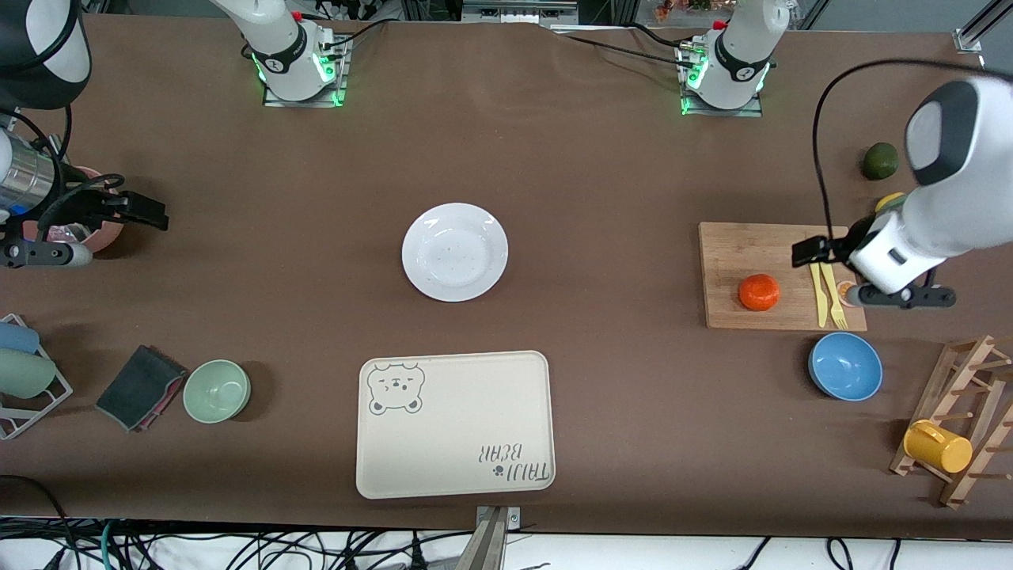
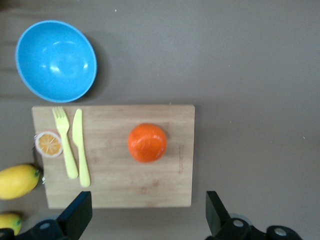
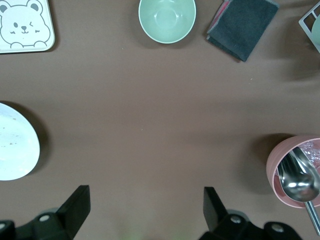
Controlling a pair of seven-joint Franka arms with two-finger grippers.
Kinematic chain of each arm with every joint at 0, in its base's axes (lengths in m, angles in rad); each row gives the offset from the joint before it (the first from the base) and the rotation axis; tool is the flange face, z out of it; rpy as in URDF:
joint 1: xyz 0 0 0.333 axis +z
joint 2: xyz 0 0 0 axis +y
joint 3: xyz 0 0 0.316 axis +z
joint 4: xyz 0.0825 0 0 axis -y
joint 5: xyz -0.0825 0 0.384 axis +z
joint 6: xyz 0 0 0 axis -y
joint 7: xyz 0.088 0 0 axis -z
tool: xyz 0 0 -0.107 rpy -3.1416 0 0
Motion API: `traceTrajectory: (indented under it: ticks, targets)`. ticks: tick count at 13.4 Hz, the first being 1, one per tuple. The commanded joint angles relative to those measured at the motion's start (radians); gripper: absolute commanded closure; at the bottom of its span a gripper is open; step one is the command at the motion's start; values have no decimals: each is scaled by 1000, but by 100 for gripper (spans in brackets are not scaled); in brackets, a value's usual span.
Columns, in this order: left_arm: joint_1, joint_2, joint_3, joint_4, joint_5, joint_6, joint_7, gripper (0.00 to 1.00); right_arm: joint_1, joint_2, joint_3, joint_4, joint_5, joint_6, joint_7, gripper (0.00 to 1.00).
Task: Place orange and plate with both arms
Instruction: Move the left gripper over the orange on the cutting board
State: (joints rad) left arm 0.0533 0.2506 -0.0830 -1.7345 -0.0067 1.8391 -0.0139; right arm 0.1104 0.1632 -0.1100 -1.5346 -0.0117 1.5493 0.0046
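Nearest the front edge of the table [image 1: 633, 412], at its middle, lay a cream tray [image 1: 454, 425] printed with a bear, with nothing on it. Toward the right arm's end, near that front edge, stood a green bowl [image 1: 217, 390] beside a folded dark cloth [image 1: 141, 386], with a wire rack [image 1: 24, 388] at the very edge. Toward the left arm's end, a wooden peg rack [image 1: 961, 419] carried a yellow mug [image 1: 937, 446], and a blue bowl [image 1: 845, 366] stood just beside the near edge of a wooden cutting board [image 1: 744, 253]. The orange [image 1: 759, 292] rested on that board, apart from a yellow fork [image 1: 835, 294] and yellow knife [image 1: 818, 294] lying side by side on it. An orange slice [image 2: 49, 144] lay at the board's edge beside the fork. The left gripper [image 2: 147, 220] hung over the board, its fingers spread wide and holding nothing, the orange lying nearer to them than the blue bowl. The plate [image 1: 454, 252] sat bare at the table's centre, farther back than the tray. The right gripper [image 3: 145, 217] hung over the right arm's end of the table, fingers apart and empty, beside a pink bowl [image 3: 295, 172] holding a metal spoon [image 3: 299, 179]. A dark green fruit [image 1: 879, 161] lay farther back toward the left arm's corner.
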Motion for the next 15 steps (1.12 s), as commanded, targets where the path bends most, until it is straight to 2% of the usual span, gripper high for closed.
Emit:
traceTrajectory:
  ticks: [1,5,8,10,11,15]
  targets:
    - [-12,82,-1,15,77,45,-17,0,-8,-14,7,-13,9,-3,5,0]
    - [-26,160,-4,-13,157,112,-29,0,-8,-14,6,-13,9,-3,6,0]
    - [-50,180,-3,-85,166,188,-70,0,-8,-14,7,-13,9,-3,6,0]
    - [-55,184,-4,-143,256,270,-130,0,-8,-14,6,-13,9,-3,6,0]
    - [-55,196,-4,-151,302,281,-170,0,-8,-14,7,-13,9,-3,6,0]
    - [-81,217,-4,-155,312,287,-185,0,-8,-14,7,-13,9,-3,5,0]
